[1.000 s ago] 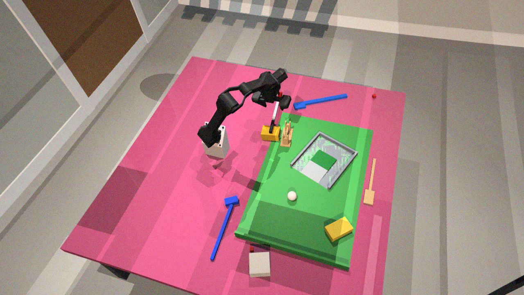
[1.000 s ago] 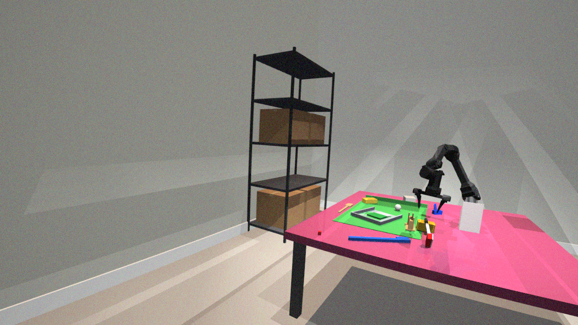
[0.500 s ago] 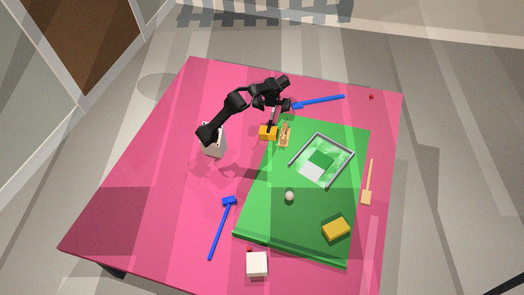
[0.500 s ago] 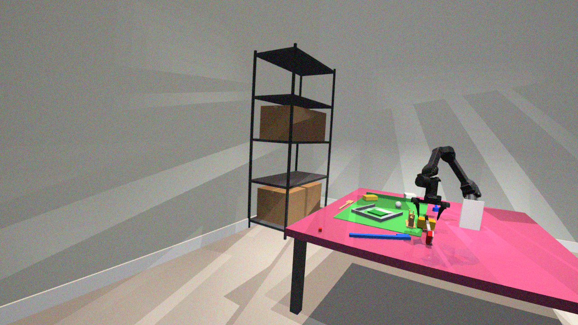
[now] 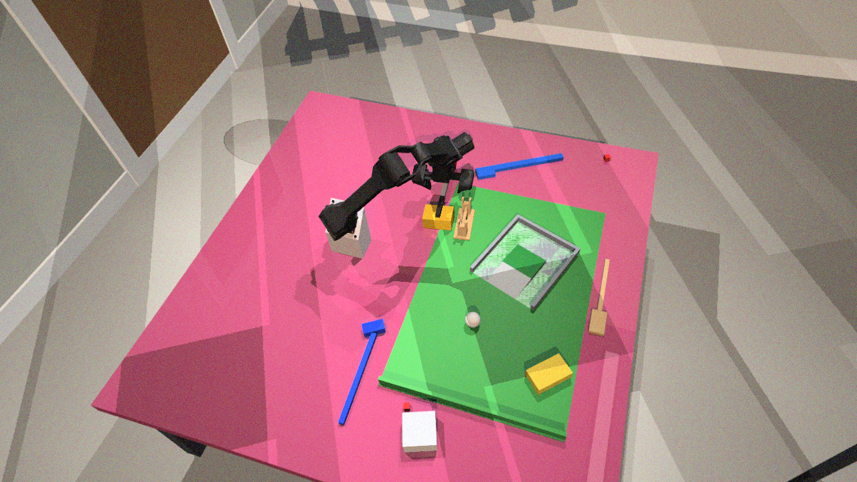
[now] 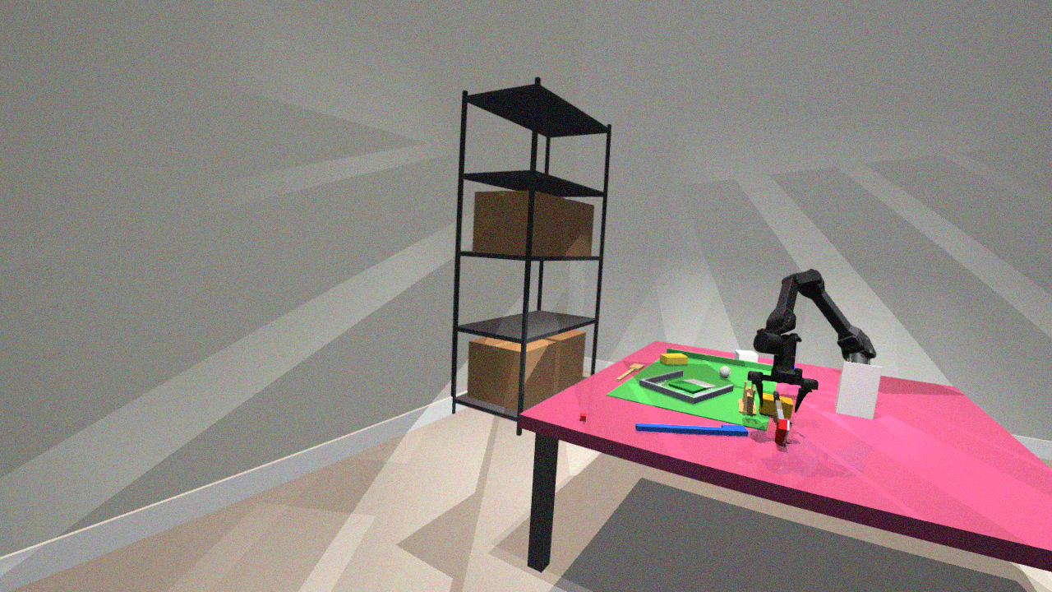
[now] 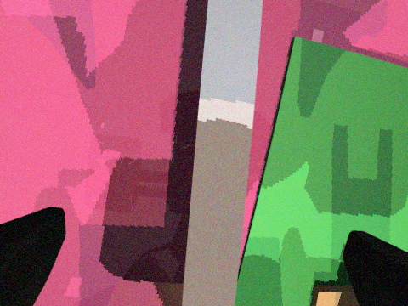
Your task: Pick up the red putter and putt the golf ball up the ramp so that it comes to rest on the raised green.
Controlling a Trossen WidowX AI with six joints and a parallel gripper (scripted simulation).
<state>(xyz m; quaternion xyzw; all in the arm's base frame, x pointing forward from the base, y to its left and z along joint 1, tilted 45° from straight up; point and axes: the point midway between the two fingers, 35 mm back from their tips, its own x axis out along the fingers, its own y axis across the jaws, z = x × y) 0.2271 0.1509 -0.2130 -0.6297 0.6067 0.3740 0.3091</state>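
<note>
The red putter (image 5: 440,206) (image 6: 781,431) (image 7: 223,176) leans with its dark grip in a yellow block (image 5: 432,219) (image 6: 769,404) at the green mat's (image 5: 455,359) (image 6: 632,390) (image 7: 346,131) far left corner. Its red head shows only in the exterior view. My gripper (image 5: 443,181) (image 6: 778,392) (image 7: 208,235) is open and empty, with one finger on each side of the pale shaft, not touching it. The white golf ball (image 5: 473,319) (image 6: 724,372) rests on the mat in front of the grey ramp (image 5: 510,280). The ramp leads to the raised green (image 5: 527,258) (image 6: 687,385) inside a grey frame (image 5: 572,254).
A wooden figure (image 5: 464,220) stands right beside the yellow block. Two blue putters (image 5: 518,165) (image 5: 359,374) and a wooden putter (image 5: 600,299) lie on the pink table (image 5: 240,299). A second yellow block (image 5: 548,373) sits on the mat and a white cube (image 5: 418,430) near the front edge.
</note>
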